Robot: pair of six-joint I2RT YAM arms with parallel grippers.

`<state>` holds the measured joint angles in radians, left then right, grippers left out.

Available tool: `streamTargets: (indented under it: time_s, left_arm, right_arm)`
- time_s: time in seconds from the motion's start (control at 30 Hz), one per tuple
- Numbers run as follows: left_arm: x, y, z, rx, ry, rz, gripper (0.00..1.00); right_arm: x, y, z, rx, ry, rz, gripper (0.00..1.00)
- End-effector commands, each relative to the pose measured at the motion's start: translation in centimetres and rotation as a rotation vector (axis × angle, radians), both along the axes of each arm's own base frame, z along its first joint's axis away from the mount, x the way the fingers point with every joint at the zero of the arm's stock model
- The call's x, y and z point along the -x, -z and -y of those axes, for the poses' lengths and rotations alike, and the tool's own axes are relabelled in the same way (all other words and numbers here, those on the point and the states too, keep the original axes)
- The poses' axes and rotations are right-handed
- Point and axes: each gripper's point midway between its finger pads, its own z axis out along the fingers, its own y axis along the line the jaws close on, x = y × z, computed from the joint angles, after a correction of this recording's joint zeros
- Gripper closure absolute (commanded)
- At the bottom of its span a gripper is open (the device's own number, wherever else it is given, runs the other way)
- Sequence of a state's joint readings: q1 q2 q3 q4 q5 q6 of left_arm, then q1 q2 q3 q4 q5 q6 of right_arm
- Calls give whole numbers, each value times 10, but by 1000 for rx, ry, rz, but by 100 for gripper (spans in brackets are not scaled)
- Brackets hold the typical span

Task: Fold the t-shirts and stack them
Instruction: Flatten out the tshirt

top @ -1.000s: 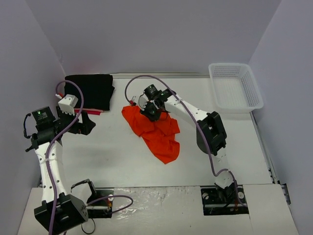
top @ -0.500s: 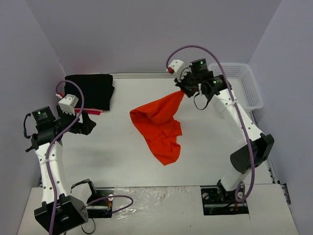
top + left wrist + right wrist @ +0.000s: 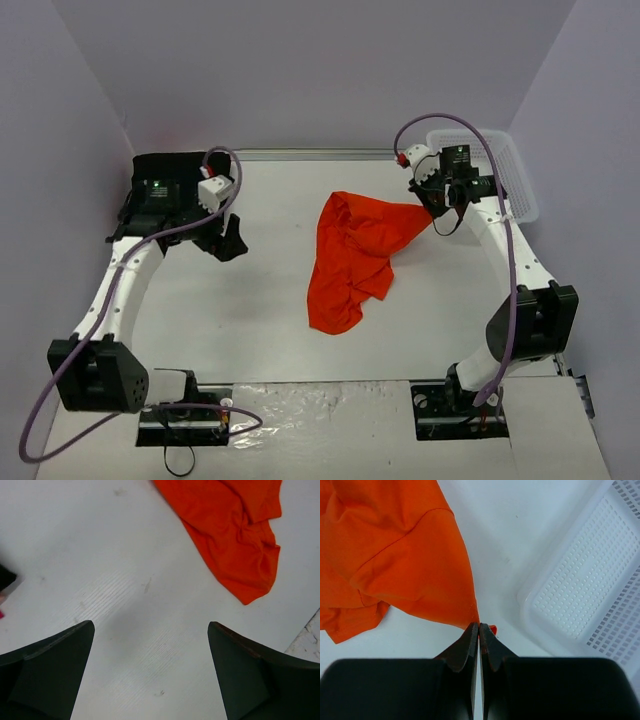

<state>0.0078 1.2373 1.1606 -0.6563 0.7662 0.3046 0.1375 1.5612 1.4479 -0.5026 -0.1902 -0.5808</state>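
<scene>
An orange t-shirt (image 3: 355, 255) lies crumpled in the middle of the table, one corner pulled up to the right. My right gripper (image 3: 434, 208) is shut on that corner and holds it stretched above the table; the pinched cloth shows in the right wrist view (image 3: 420, 575) at the fingertips (image 3: 479, 629). A folded black t-shirt (image 3: 165, 170) lies at the back left. My left gripper (image 3: 232, 243) is open and empty over bare table, left of the orange shirt, whose lower end shows in the left wrist view (image 3: 230, 535).
A white mesh basket (image 3: 495, 180) stands at the back right, just right of my right gripper; it also shows in the right wrist view (image 3: 590, 590). Purple walls close in the back and both sides.
My right gripper has dragged the orange shirt's corner further right, shifting the shirt right. My left arm has swung from the left edge inward towards the table's middle.
</scene>
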Motion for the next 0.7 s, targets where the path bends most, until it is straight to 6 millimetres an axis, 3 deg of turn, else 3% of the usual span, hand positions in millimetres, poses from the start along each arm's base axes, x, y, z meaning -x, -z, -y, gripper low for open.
streamTargets:
  time_s: [0.0,0.03,0.1,0.13,0.23,0.27,0.37,0.67]
  left_arm:
    - [1,-8,52,48,191,-52,3]
    - [7,3,73,49,264,-103,1]
    - [15,13,89,1,343,-117,7]
    - [25,24,108,-38,409,-131,7]
    - [38,53,128,-156,484,-141,6]
    - [53,60,146,-186,564,-133,5]
    - [75,85,169,-254,658,-146,5]
    - [95,131,201,-369,763,-201,3]
  right_arm:
    - [-4,-19,6,2,14,81,100]
    - [-3,-16,8,1,21,74,100]
    - [-3,-12,8,-6,23,66,100]
    - [-3,-10,10,-6,27,60,100]
    - [-3,-6,11,-6,36,52,100]
    - [-3,-6,12,-6,41,50,100]
    - [-6,-4,14,-1,54,49,100]
    - [-5,16,15,0,71,0,100]
